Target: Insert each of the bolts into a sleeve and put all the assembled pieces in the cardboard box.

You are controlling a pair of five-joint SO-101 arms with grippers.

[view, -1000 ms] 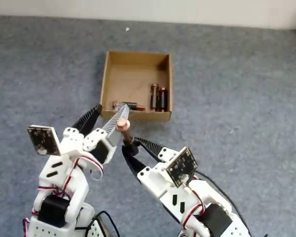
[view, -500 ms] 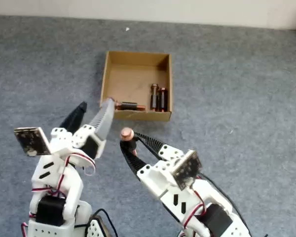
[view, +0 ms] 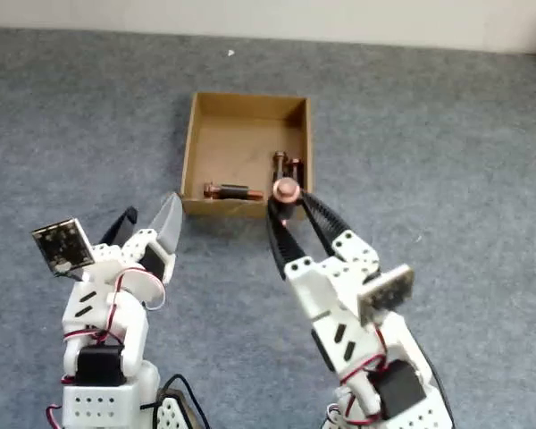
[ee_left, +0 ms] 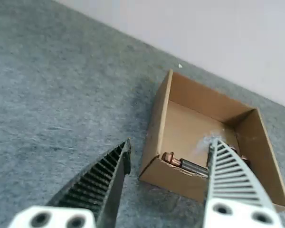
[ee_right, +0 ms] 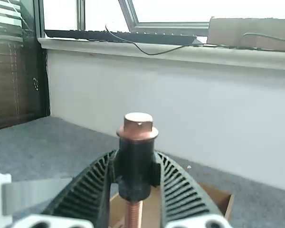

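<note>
The right claw was pinched on a dark sleeve with a copper bolt seated through it. The bolt head pointed up and the threaded end hung below the sleeve. In the high view this assembled piece stood upright above the near wall of the cardboard box, toward the corner on the right arm's side. The left claw was spread and carried nothing. It sat over the grey carpet near the box's other near corner, apart from the box.

Three finished pieces lay in the box: one along the near wall and two side by side against the right-hand wall.

The step in hand was judged to be depositing the held piece. Recommended procedure:

1. Keep the grip on the sleeve and the bolt head uppermost, since the bolt would likely slide out if tipped.
2. Advance past the near wall until the threaded end is over bare box floor, away from the two pieces at the wall.
3. Lower the piece close to the floor before release, so that it does not bounce or separate.
4. Spread the fingers only as far as needed, then lift straight up.
5. Hold the left claw clear of the box.
</note>
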